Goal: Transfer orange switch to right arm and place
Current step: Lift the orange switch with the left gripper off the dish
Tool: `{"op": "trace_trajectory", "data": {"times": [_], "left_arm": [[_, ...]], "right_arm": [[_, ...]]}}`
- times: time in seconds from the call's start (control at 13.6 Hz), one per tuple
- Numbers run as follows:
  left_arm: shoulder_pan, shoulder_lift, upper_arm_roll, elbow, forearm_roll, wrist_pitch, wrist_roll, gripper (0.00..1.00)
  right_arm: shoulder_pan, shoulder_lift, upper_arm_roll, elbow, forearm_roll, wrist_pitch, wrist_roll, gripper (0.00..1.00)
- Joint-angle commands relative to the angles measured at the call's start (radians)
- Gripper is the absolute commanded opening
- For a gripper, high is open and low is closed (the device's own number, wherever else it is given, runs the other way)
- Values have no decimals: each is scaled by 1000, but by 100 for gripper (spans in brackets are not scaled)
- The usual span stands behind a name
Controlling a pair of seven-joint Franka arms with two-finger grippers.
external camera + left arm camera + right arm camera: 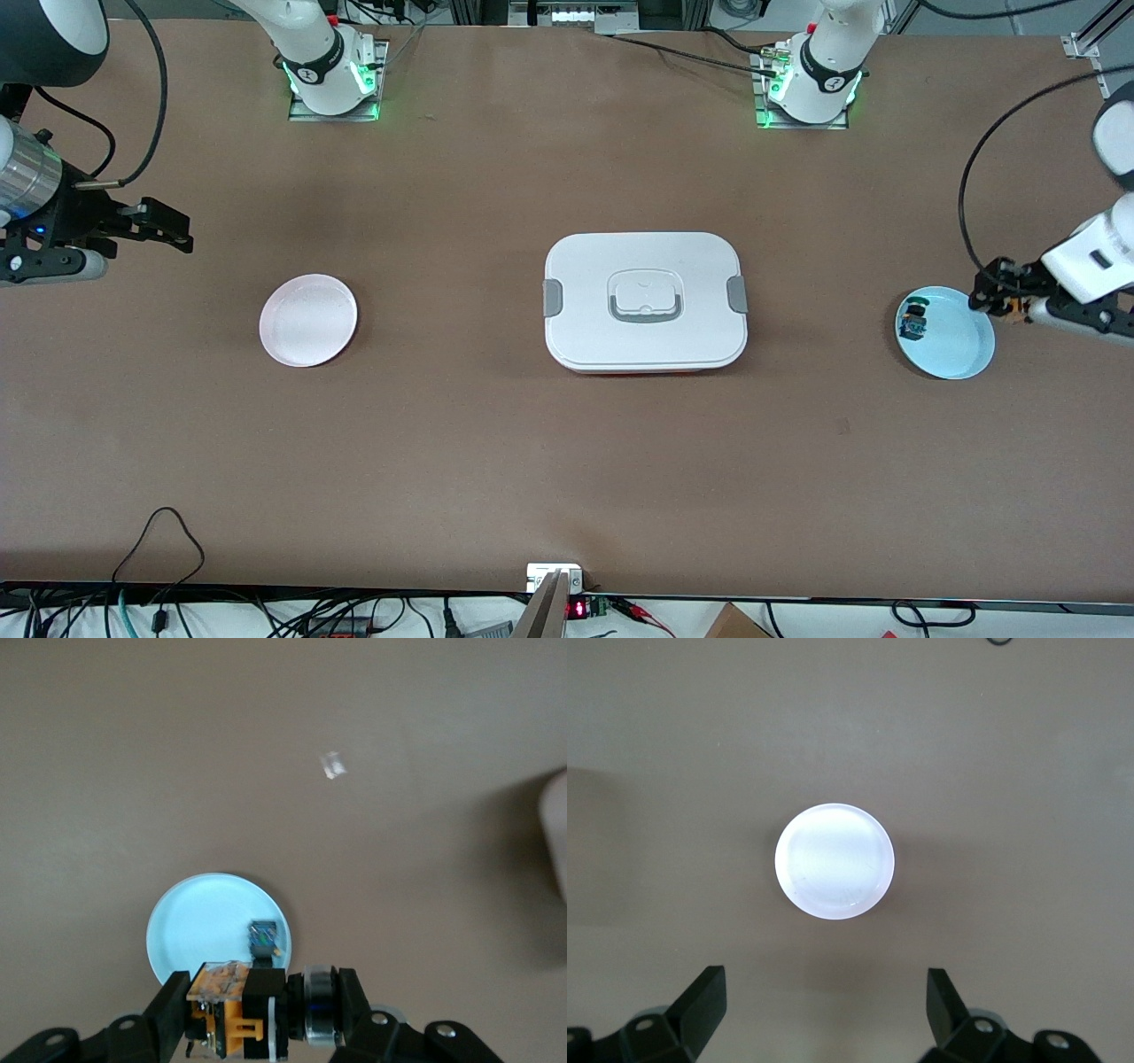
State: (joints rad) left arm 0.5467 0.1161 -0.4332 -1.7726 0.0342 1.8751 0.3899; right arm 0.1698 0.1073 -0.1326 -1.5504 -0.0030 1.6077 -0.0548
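We judge the pick complete and the handover not yet begun. The left pincer [257, 1020] is clenched on the orange switch [232, 1014], held in the air over the rim of the blue plate [961, 354] at the left arm's end of the counter [567, 443]. A small green-and-blue part [913, 326] lies in that plate. The right pincer [824, 1001] waits with jaws spread wide and holding nothing, over the counter beside the pink plate [308, 320]. A white lidded box [645, 301] sits between the plates. Next move, in our judgement: bring both pincers together above the counter's middle, with the switch's free end exposed for the right pincer.
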Motion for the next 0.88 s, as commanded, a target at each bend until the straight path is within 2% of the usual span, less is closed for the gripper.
{"op": "trace_trajectory", "data": {"times": [0.0, 0.22, 0.29, 0.44, 0.59, 0.81], "left_arm": [[10, 20, -22, 187, -59, -218, 32, 0], [9, 14, -59, 284, -68, -270, 46, 0], [10, 13, -73, 298, -117, -278, 67, 0], [13, 2, -75, 314, -289, -283, 227, 0], [15, 4, -72, 312, -451, -281, 306, 0], [16, 22, -72, 298, -646, -303, 427, 0]], "right_arm": [[-6, -12, 1, 10, 20, -20, -5, 100], [-6, -14, -1, 10, 24, -32, -14, 100], [-3, -23, 4, 10, 34, -55, -5, 100], [5, -27, 13, 10, 37, -95, -3, 100], [4, -23, 11, 9, 46, -156, 3, 100], [-9, -17, 1, 7, 170, -166, -13, 100]]}}
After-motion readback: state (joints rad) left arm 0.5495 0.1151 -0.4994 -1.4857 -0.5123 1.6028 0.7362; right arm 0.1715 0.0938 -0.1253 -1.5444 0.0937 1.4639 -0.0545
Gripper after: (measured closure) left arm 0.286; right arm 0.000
